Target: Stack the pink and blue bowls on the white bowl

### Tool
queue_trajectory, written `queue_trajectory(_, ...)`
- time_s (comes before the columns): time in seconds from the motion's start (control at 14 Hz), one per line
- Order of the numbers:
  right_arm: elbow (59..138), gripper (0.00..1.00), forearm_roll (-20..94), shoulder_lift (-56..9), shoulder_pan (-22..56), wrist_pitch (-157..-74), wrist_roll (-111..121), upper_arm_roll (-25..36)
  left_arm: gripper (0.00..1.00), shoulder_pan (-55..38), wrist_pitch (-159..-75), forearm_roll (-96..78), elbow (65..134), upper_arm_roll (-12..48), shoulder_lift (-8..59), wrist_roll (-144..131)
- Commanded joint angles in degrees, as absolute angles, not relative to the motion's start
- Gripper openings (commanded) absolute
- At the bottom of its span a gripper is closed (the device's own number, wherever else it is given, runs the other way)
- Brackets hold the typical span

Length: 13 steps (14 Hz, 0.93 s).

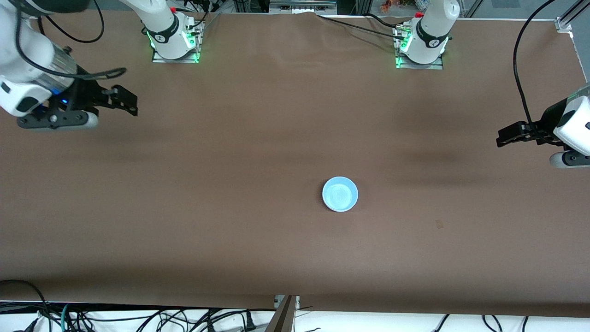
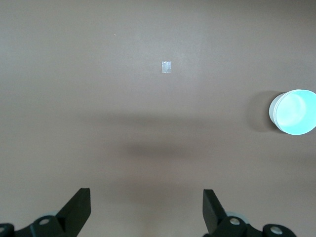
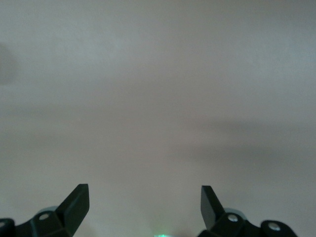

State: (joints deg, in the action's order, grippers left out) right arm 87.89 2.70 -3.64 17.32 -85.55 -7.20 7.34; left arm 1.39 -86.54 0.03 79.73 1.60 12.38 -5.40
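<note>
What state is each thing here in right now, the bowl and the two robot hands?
Blue bowl: upright on the brown table, top of what looks like a stack; white outer wall shows in the left wrist view; no pink visible.
Left hand: open, holding nothing, waiting over the left arm's end of the table.
Right hand: open, holding nothing, over the right arm's end of the table.

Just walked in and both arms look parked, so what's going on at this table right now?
Nothing is being handled. A blue bowl sits alone on the brown table, with a white rim showing beneath it in the left wrist view, so it looks stacked; no pink is visible. The left tool hangs open at its end of the table, and the right tool hangs open at the other end.
</note>
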Motion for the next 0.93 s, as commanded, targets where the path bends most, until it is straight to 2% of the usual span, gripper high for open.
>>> queue_trajectory(0.0,89.21,1.00,3.95,-0.71,17.40,-81.32,-6.07,8.69,1.00,1.67,-85.78,-1.05,78.93,1.67,12.57,-5.45)
queue_trajectory(0.21,87.55,1.00,3.96,0.35,17.40,-78.41,-5.37,9.40,1.00,1.41,-85.96,-1.32,78.84,1.67,13.09,-5.54)
queue_trajectory(0.36,85.18,1.00,3.35,0.18,17.40,-78.13,-4.75,9.23,1.00,1.58,-85.78,-1.41,76.13,1.76,14.23,-5.45)
queue_trajectory(0.86,82.88,1.00,2.11,-0.97,17.32,-77.26,-2.99,9.32,1.00,1.67,-85.78,-1.49,76.03,1.67,14.33,-5.45)
